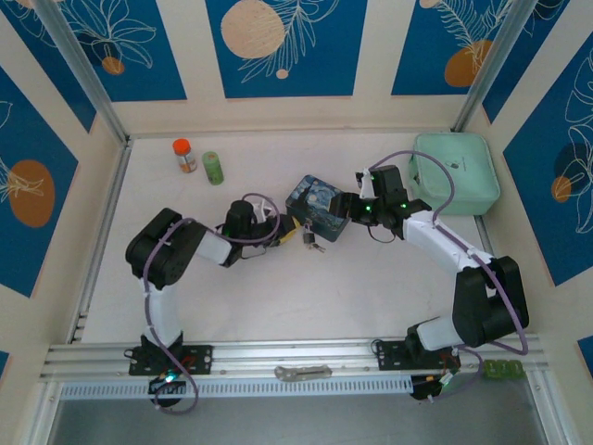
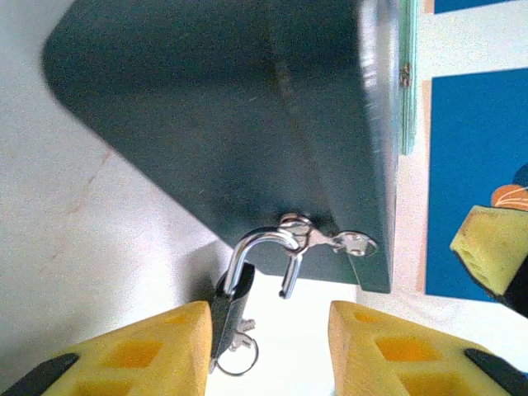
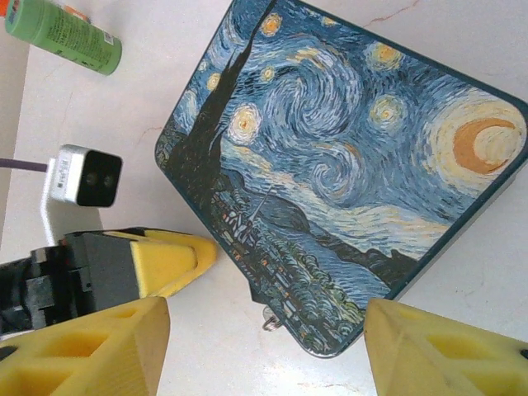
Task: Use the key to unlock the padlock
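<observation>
The small dark grey padlock with a silver U-shaped shackle [image 2: 229,305] hangs from the hasp of the blue starry-painting tin box [image 2: 247,124]. It sits straight ahead of the left gripper [image 2: 268,355], body beside one yellow foam pad, long axis pointing away from the palm. This gripper's jaws stand apart. A slim pale key [image 2: 244,327] with its ring seems seated in the lock's near end, though blur leaves that unsure. The right gripper [image 3: 264,359], also spread, hangs above the tin and is the farther of the two.

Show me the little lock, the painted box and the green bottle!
lock [image 2: 232,305]: left wrist view, on its dark body.
painted box [image 3: 346,173]: right wrist view, on the lid's middle.
green bottle [image 3: 66,33]: right wrist view, on its label.
</observation>
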Motion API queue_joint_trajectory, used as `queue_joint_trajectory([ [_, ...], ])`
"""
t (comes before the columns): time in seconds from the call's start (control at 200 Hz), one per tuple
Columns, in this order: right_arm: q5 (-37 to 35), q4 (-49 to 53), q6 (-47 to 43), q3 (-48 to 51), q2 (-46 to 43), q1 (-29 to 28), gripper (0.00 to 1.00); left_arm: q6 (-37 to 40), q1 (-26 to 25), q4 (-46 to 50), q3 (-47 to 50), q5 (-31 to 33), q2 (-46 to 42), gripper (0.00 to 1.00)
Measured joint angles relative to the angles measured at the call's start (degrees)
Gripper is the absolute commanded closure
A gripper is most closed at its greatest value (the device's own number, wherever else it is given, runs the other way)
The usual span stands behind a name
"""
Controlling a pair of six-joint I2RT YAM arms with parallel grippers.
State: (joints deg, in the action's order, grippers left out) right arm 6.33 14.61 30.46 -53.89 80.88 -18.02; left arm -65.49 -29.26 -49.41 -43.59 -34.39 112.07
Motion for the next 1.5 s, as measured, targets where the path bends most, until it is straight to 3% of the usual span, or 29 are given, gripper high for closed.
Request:
queue_joint_trajectory([
  [0.17, -0.5, 0.0, 0.0, 0.0, -0.4, -0.3, 0.37, 6.3, -0.1, 6.7, -4.1, 0.7, -0.3, 0.65],
  [0.4, -2.4, 0.2, 0.1, 0.0, -2.4, -1.5, 0.37, 10.6, -3.0, 13.5, -4.2, 5.0, -2.1, 0.45],
  [0.54, -6.3, 1.7, 1.1, 0.5, -4.5, -7.7, 0.39, 12.5, -3.8, 17.5, -2.3, 8.3, -6.6, 0.34],
  [0.71, -13.9, 4.7, 3.2, 1.0, -5.2, -18.6, 0.41, 13.5, 0.2, 20.2, -2.8, 10.5, -10.1, 0.23],
  [0.825, -20.4, 9.1, 5.7, -2.6, 0.3, -24.3, 0.46, 13.5, 3.1, 20.5, -4.1, 11.2, -10.4, 0.22],
  [0.965, -27.3, 13.2, 9.0, -9.3, 11.0, -27.5, 0.47, 11.9, 6.0, 18.5, -4.0, 11.6, -10.4, 0.22],
  [1.235, -36.0, 18.5, 11.4, -17.9, 23.6, -28.4, 0.47, 6.8, 9.5, 10.1, 1.3, 9.0, -10.3, 0.22],
  [1.5, -39.7, 19.0, 11.2, -22.9, 30.8, -28.5, 0.49, -0.1, 10.6, -0.7, 4.9, 5.7, -6.0, 0.23],
])
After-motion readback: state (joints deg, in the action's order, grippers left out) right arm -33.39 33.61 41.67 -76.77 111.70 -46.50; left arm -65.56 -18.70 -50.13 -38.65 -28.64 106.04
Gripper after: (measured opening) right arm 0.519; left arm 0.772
